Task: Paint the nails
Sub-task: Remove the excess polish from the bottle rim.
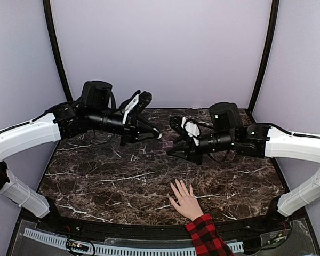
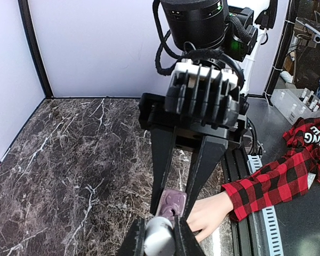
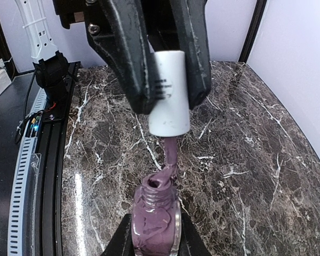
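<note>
Between lilac walls [image 1: 165, 48] lies dark, white-veined marble [image 1: 106, 170] — a hand [image 1: 185, 201] upon it.

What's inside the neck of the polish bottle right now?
The purple-coated brush hanging from the white cap enters the open neck of the bottle. Whatever part of its tip lies below the rim is hidden.

The white-and-black left arm [image 1: 26, 136] and right arm [image 1: 296, 144] reach inward, fingertips nearly meeting. The black two-finger left gripper [image 1: 158, 134] clamps a white cap [image 3: 169, 90]. The right gripper [image 1: 171, 152] clamps a purple bottle [image 3: 156, 221].
</note>
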Controlling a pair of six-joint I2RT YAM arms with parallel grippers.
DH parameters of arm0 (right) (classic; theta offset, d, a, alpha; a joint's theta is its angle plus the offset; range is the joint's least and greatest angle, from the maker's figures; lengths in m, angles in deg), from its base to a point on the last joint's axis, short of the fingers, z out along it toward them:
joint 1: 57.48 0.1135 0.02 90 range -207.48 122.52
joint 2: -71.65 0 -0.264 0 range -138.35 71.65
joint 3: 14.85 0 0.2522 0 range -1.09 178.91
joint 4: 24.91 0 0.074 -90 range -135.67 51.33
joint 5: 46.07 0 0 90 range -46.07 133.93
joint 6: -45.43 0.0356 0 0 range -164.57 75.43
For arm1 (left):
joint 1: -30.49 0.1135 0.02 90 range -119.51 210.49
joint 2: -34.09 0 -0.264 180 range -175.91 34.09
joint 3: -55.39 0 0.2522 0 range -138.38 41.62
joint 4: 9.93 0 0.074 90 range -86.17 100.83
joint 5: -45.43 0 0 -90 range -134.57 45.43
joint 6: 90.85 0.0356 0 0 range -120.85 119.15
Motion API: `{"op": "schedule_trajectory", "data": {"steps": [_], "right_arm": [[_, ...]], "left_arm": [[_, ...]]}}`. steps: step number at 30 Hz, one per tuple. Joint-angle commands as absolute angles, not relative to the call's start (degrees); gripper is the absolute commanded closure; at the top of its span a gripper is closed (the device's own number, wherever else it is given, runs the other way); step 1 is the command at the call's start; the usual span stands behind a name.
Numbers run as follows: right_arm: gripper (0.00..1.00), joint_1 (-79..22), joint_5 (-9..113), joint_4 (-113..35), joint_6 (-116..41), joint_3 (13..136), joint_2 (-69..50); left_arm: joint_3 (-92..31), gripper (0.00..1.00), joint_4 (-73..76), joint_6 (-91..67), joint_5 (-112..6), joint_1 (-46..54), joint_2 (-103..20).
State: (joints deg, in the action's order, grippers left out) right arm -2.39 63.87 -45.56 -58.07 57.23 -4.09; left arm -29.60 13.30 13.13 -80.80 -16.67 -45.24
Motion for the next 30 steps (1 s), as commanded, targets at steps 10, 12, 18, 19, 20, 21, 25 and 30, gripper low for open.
{"op": "schedule_trajectory", "data": {"steps": [10, 12, 18, 19, 20, 21, 25, 30], "right_arm": [[1.0, -2.2, 64.1, -42.7, -58.1, 55.8, -1.1], [1.0, -2.2, 63.8, -42.4, -57.8, 55.3, -0.6], [1.0, -2.8, 63.1, -41.5, -56.2, 53.4, 0.3], [1.0, -3.1, 63.6, -41.4, -56.0, 53.2, 0.3], [1.0, -3.3, 64.0, -41.2, -55.8, 53.1, 0.2], [1.0, -3.3, 64.4, -41.0, -55.7, 53.1, 0.0], [1.0, -3.4, 65.1, -40.3, -55.9, 53.1, -0.7], [1.0, -3.4, 66.2, -40.4, -56.3, 53.8, -1.5]], "left_arm": [[-28.9, 1.0, 13.3, 13.7, -79.1, -15.2, -42.0], [-28.6, 1.0, 12.8, 13.3, -79.2, -14.9, -41.9], [-28.8, 1.0, 11.8, 12.6, -80.1, -14.2, -42.8], [-28.8, 1.0, 11.6, 12.6, -80.9, -14.2, -43.0], [-28.7, 1.0, 11.4, 12.6, -81.5, -14.2, -43.1], [-28.5, 1.0, 10.3, 12.6, -83.7, -14.2, -42.9], [-26.8, 1.0, 5.7, 11.4, -89.1, -14.2, -41.9], [-27.6, 1.0, 5.2, 10.1, -93.4, -14.3, -43.4]]}}
